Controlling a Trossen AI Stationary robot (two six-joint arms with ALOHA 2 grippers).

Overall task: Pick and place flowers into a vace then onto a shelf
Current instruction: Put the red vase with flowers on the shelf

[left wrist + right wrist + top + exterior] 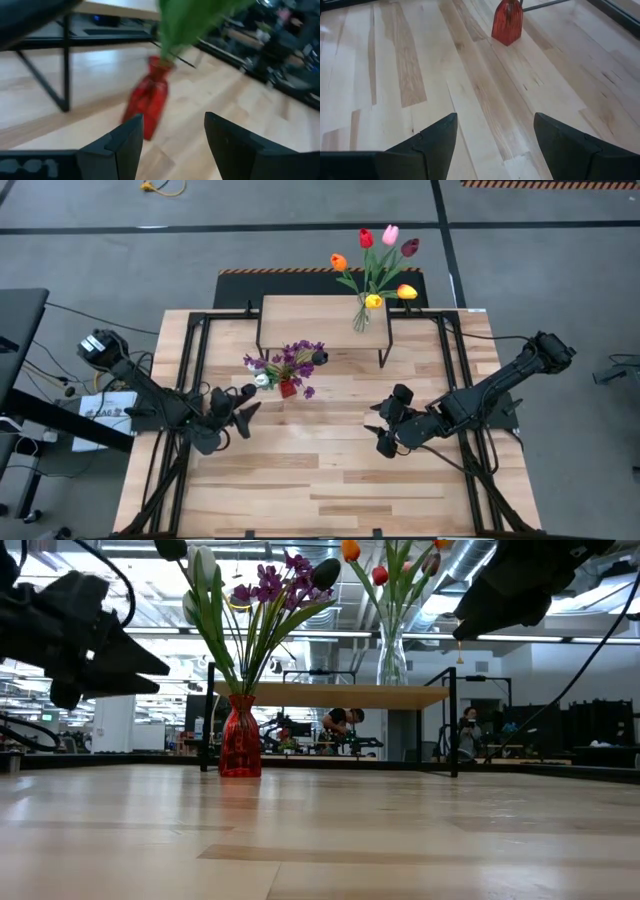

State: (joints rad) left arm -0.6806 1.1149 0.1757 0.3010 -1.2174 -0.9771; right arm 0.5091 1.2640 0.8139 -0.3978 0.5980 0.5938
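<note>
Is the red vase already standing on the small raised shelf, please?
No, the red vase stands on the tabletop in front of the shelf, which carries only a clear vase.

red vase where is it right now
In the high view the red vase stands on the table just in front of the shelf, left of centre, nearest the left gripper.

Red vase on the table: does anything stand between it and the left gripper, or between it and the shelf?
Nothing visible does. The left gripper, fingers open, faces the red vase across bare tabletop. The shelf lies just behind the vase; its near part is free, and a clear vase of tulips stands at its right end.
</note>
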